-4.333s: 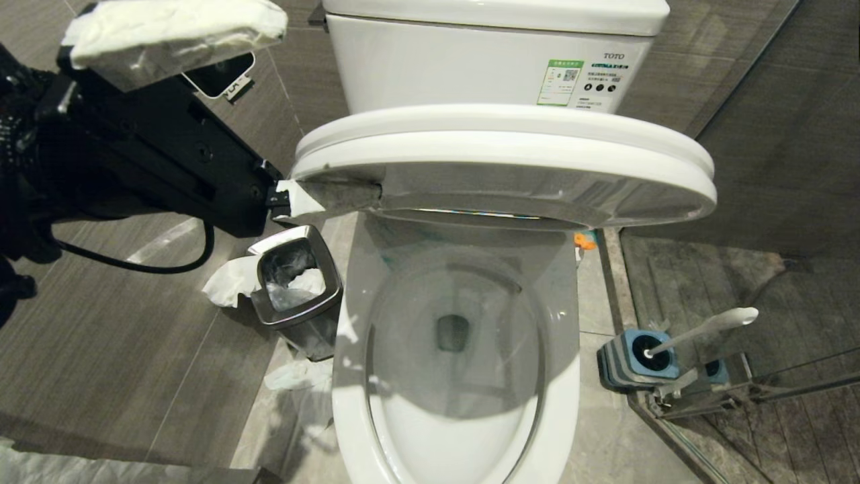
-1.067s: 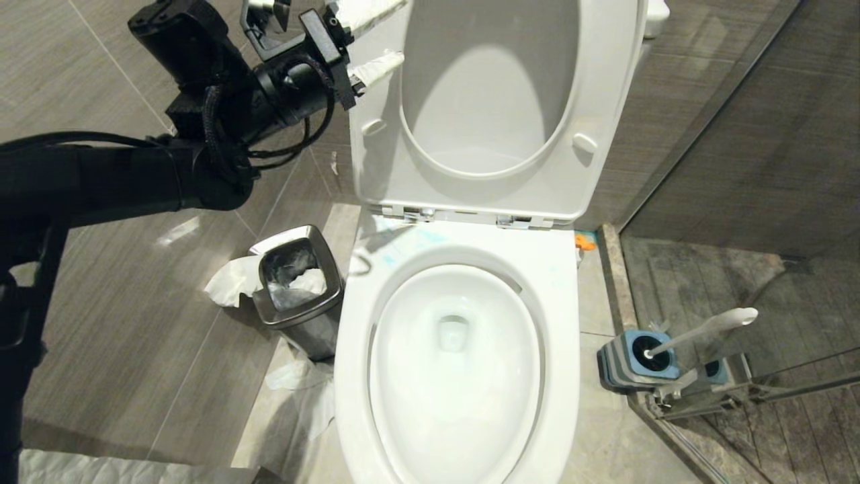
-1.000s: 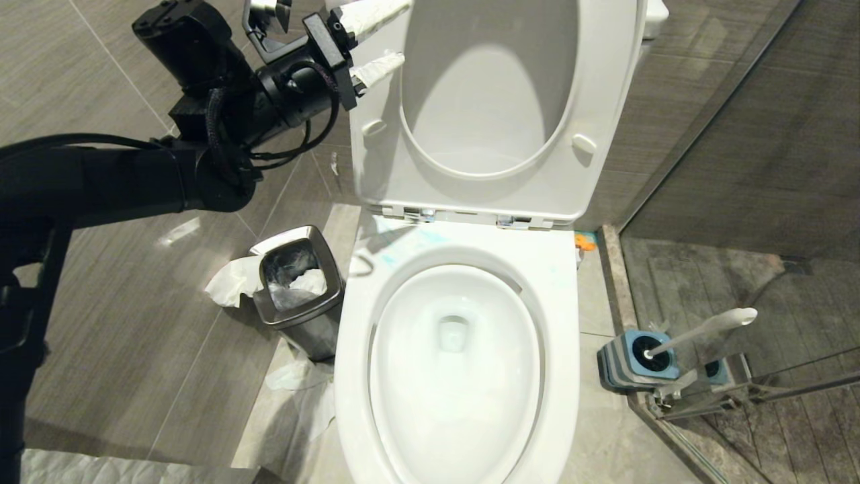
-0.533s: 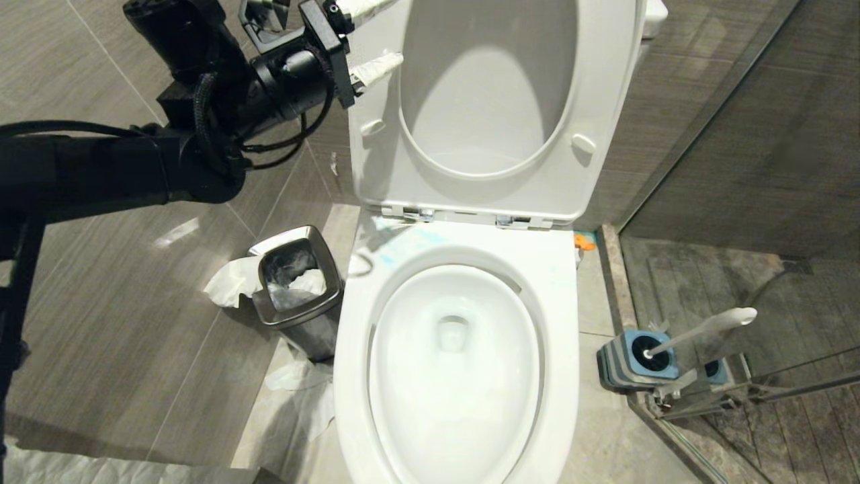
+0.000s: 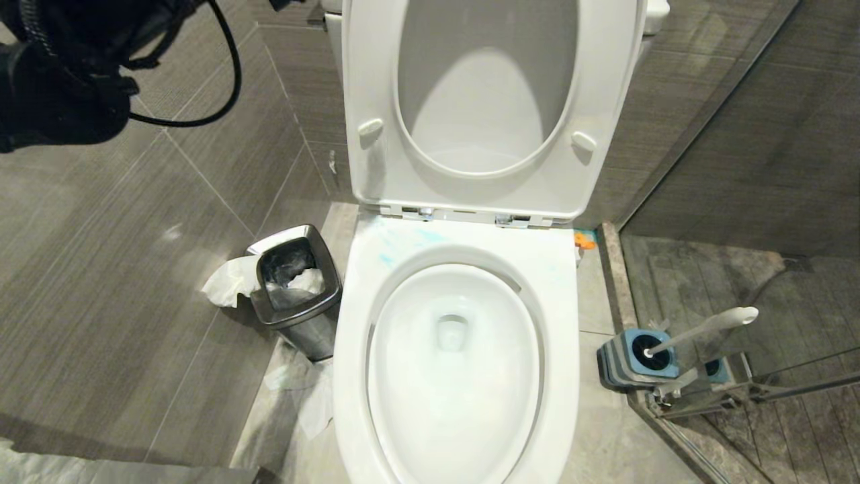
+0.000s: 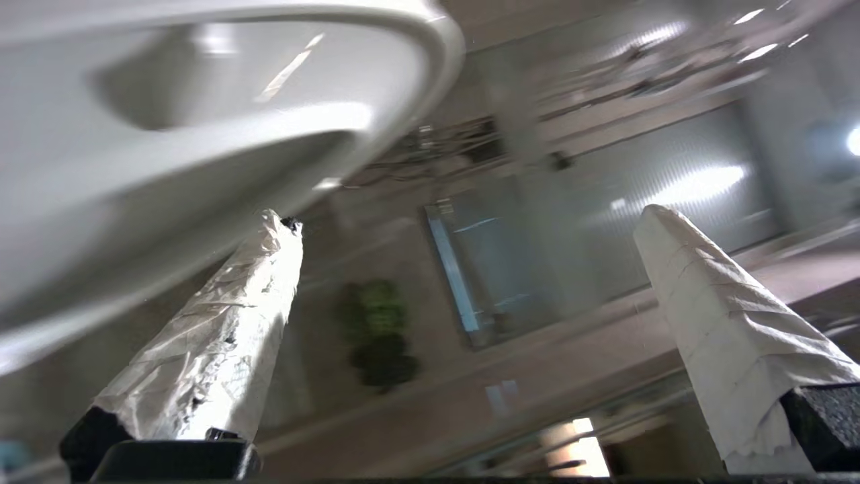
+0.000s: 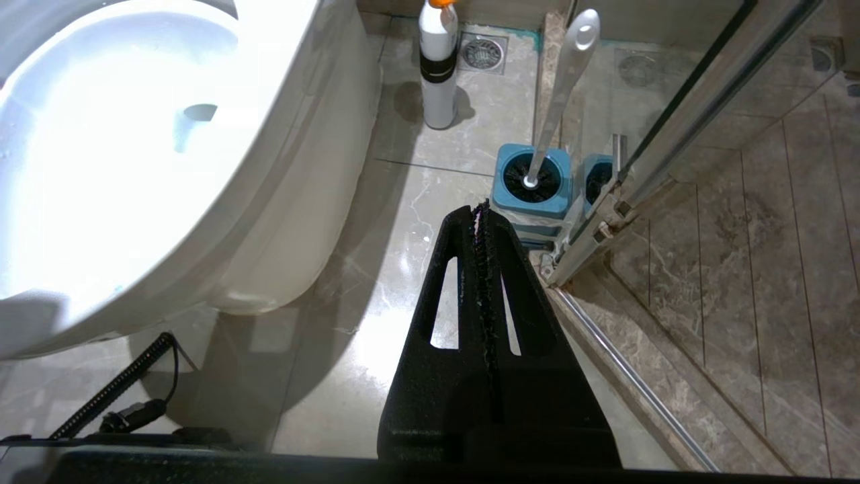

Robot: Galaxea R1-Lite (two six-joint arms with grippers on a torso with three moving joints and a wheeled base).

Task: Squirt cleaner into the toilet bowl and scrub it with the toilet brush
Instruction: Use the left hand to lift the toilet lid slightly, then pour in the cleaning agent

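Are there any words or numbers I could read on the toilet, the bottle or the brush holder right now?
None can be read.
toilet bowl: its raised seat and lid cover the tank front; no writing shows.
bottle: white with a dark band and orange cap, no legible label.
brush holder: plain blue.
waste bin: plain chrome.

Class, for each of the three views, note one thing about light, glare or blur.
Head view: the raised lid carries a soft grey shadow, and the toilet bowl is evenly bright. Left wrist view: the background is smeared with blur, while the open left gripper and its wrapped fingers stay fairly sharp. Right wrist view: the bowl is washed out by glare, and the floor shows a bright reflection.
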